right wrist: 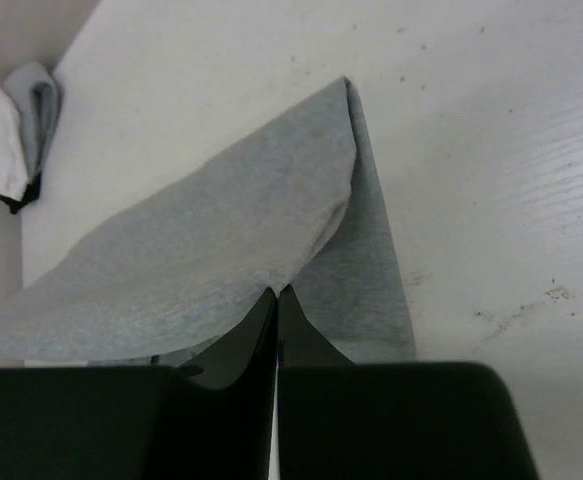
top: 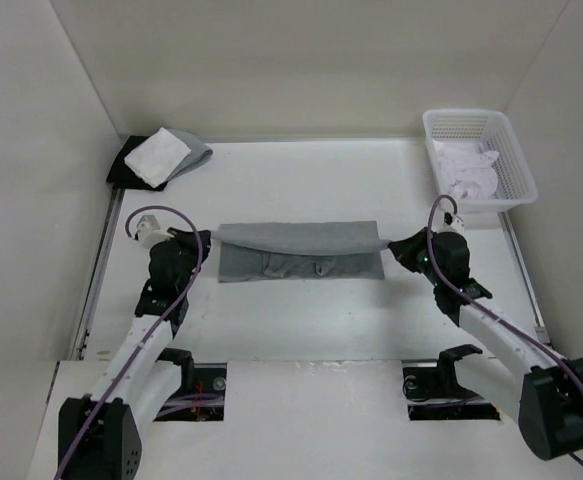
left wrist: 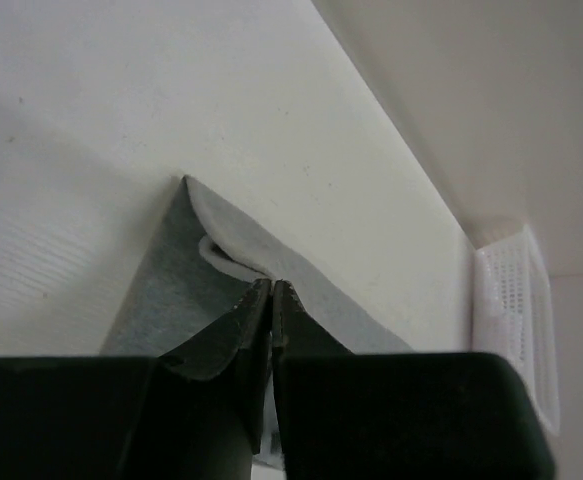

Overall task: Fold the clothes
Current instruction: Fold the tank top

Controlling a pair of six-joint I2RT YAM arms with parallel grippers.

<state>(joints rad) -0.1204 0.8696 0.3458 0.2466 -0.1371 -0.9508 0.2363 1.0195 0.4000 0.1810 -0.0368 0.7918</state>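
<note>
Jaws on your left gripper (top: pixel 209 240) were pressed together on the 9 o'clock end of the clothes (top: pixel 301 250), and in the left wrist view you could see a pale edge of the fabric nipped right at the fingertips. Your right gripper (top: pixel 389 246) was likewise closed tight on the 3 o'clock end; from its wrist camera a loose grey flap ran from the tips out toward 9 o'clock, with a folded corner up at 1 o'clock.

Between the two grips, the upper layer of the grey garment ran as a raised band from 9 to 3 o'clock across the middle of the table (top: pixel 301 330). The lower layer lay flat on the table beneath it, showing on the 6 o'clock side, with a few wrinkles near its middle.

Further out, at 1 o'clock from the garment, you had a white basket (top: pixel 519 190) in the far corner with a pale cloth (top: pixel 466 172) inside it. At 10 o'clock, well apart from the garment, a white square cloth (top: pixel 157 156) sat on top of grey and black pieces.
</note>
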